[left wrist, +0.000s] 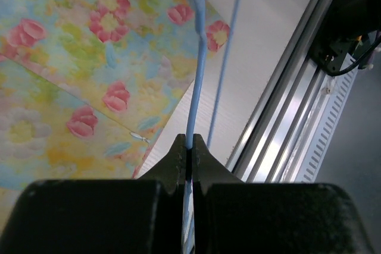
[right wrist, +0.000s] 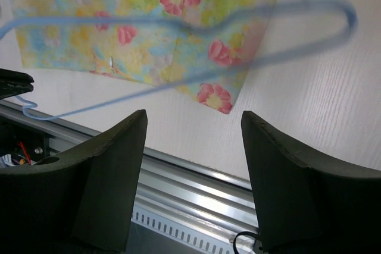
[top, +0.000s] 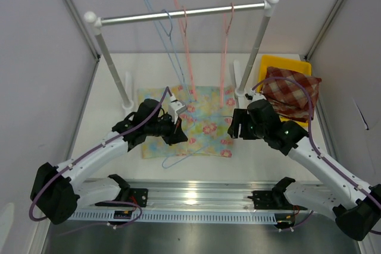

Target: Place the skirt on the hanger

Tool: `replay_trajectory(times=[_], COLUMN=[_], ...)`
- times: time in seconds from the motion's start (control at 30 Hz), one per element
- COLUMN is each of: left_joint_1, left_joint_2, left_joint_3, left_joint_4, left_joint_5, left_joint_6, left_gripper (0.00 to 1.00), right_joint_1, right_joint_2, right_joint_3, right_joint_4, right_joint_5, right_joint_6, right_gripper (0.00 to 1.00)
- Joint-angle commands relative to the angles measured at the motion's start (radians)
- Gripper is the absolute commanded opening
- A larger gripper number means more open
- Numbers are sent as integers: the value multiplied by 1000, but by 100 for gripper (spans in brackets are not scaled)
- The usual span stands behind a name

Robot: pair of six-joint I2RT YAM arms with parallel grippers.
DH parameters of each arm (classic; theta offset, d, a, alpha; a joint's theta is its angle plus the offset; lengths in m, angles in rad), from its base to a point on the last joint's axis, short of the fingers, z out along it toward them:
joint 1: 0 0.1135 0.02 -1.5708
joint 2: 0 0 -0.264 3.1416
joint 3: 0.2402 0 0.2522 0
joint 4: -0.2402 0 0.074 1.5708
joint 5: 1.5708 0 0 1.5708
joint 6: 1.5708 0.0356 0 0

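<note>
top: yellow bin (top: 280, 62) at back right holds a checked cloth (top: 293, 90); skirt (top: 205, 117) lies flat on the table (top: 104, 96) below the rail (top: 131, 18) (floral print up) | left wrist: my left gripper (left wrist: 189, 150) is held well above the table by the skirt's edge, clamped on the blue hanger (left wrist: 199, 75) wire | right wrist: my right gripper (right wrist: 193, 120) angles down over the skirt's corner, fingers apart

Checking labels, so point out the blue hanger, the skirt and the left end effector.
blue hanger (left wrist: 195, 87), left wrist view, wire above fingertips
skirt (top: 208, 124), top external view, fabric middle
left end effector (left wrist: 187, 146), left wrist view, between fingertips
</note>
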Motion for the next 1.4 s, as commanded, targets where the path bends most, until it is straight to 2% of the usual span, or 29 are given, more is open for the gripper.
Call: replay_trajectory(times=[0.0, 0.1, 0.27, 0.37, 0.8, 1.13, 1.27, 1.37], left_joint_1=[-10, 8, 37, 81, 240, 247, 247, 247], left_joint_2=[39, 49, 78, 64, -80, -189, -198, -270], left_joint_3=[1, 29, 142, 166, 225, 229, 252, 221], left_joint_4=[-59, -52, -98, -96, -78, -84, -191, -211], left_joint_5=[11, -32, -67, -76, -127, -124, -214, -266], left_joint_6=[51, 49, 77, 77, 61, 43, 31, -30], left_gripper=[0, 0, 0, 0, 0, 0, 0, 0], right_joint_1=[7, -13, -66, -80, -91, -129, -174, -220], right_joint_2=[-2, 55, 189, 248, 276, 285, 295, 284], right_joint_3=[-14, 6, 194, 237, 227, 216, 204, 170], right_joint_4=[0, 27, -25, -25, 17, 21, -2, 1], right_joint_5=[54, 50, 54, 22, -15, -27, 17, 8], right_joint_6=[7, -16, -102, -122, -105, -101, -97, -101], right_gripper=[70, 71, 71, 71, 72, 72, 73, 73])
